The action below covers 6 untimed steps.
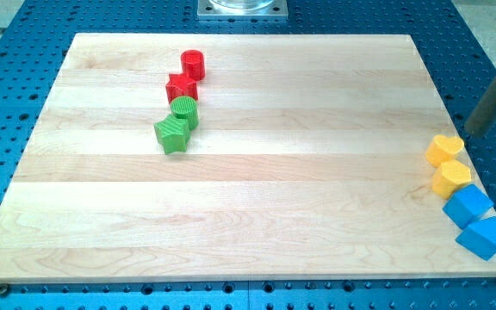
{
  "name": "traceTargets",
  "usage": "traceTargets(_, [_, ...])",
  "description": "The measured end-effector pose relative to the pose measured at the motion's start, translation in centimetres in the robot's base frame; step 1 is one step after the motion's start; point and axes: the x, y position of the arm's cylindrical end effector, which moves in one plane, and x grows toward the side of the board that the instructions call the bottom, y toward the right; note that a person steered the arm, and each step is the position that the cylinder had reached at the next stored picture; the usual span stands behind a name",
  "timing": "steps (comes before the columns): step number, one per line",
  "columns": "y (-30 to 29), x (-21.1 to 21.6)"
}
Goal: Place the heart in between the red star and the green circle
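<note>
The yellow heart (444, 149) lies at the board's right edge. The red star (182, 87) sits in the upper left part of the board, and the green circle (184, 111) is just below it, almost touching. My tip (474, 132) is at the right edge of the board, just up and right of the yellow heart, a small gap away. The rod slants up to the view's right edge.
A red cylinder (194, 63) touches the red star from above. A green star (172, 134) sits below the green circle. Another yellow block (451, 178), a blue cube (468, 205) and a blue triangle (481, 238) line up below the heart. The wooden board (257, 207) lies on a blue perforated table.
</note>
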Motion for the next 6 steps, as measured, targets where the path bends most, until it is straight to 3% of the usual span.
traceTargets(2, [1.1, 4.2])
traceTargets(3, [-1.3, 7.2])
traceTargets(4, [-5.4, 6.9])
traceTargets(6, [-12.1, 1.8])
